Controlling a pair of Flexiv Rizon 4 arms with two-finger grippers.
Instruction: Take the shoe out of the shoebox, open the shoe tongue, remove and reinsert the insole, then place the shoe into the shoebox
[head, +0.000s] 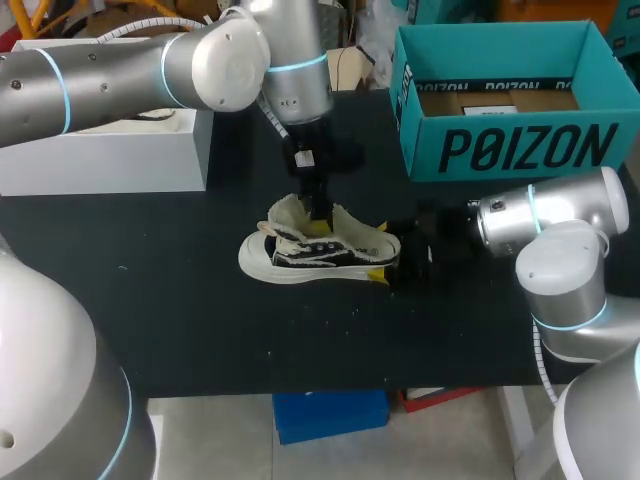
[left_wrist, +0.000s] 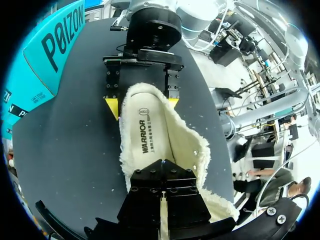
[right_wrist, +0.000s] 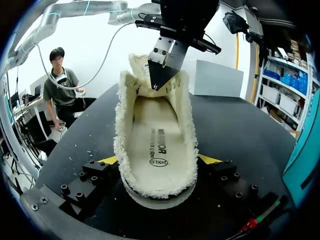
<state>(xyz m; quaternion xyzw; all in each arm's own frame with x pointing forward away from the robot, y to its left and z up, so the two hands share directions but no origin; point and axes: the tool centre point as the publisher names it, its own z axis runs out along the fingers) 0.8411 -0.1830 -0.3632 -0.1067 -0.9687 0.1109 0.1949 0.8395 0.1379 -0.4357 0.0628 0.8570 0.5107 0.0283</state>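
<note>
Both your grippers are at the shoe (head: 320, 250) on the black table (head: 150, 290).
Your right gripper (right_wrist: 159, 160) holds the shoe's heel, one yellow tip on each side. Your left gripper (head: 318, 210) points down into the shoe by the tongue, its fingers pressed close together; you cannot tell if they pinch anything. The white insole (left_wrist: 150, 135) lies inside the shoe. The open shoebox (head: 500, 150) stands well apart.
</note>
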